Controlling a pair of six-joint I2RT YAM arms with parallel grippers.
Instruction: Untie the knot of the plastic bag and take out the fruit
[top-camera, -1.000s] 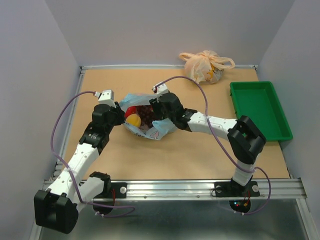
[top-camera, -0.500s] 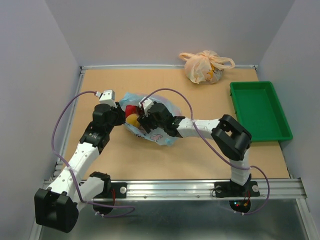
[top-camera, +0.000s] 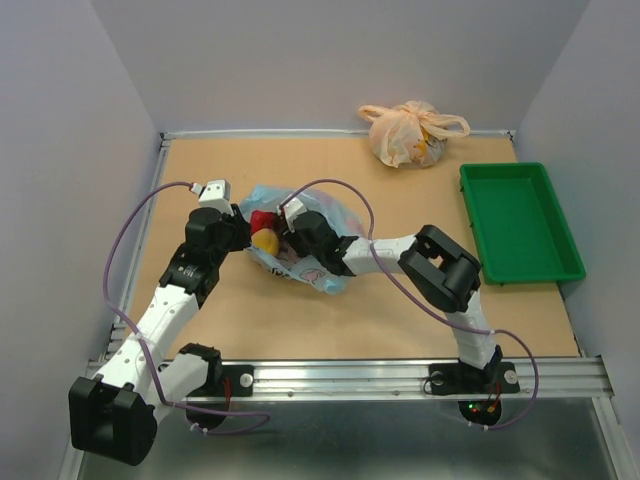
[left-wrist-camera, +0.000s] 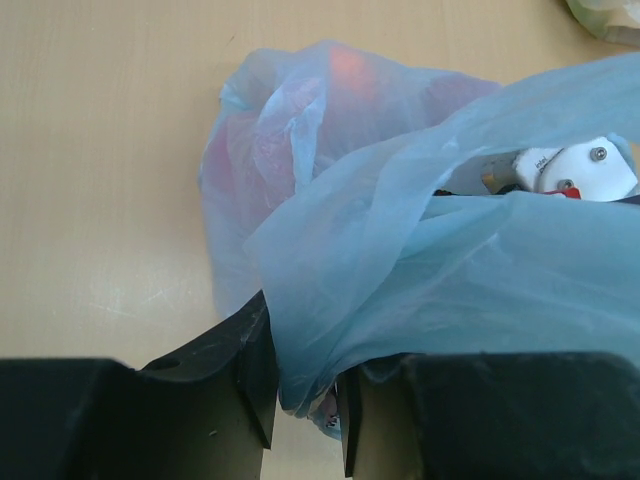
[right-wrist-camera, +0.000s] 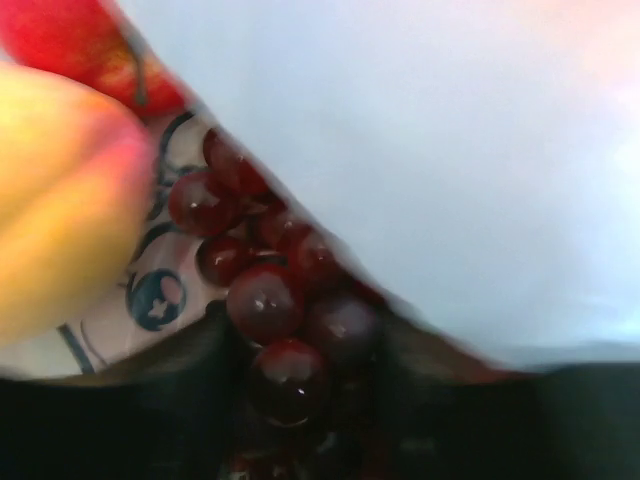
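Grape bunch (right-wrist-camera: 268, 300): soft, easily bruised, likely to shed berries. It lies inside the plastic bag (left-wrist-camera: 420, 280), between the fingers of the right gripper (right-wrist-camera: 300, 365), and whether they clamp it cannot be told. Best taken lightly round the cluster's core. Bag film thin and slippery, with its edge pinched fast by the left gripper (left-wrist-camera: 305, 400).

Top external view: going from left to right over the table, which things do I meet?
left gripper → plastic bag → peach-orange bag → green tray
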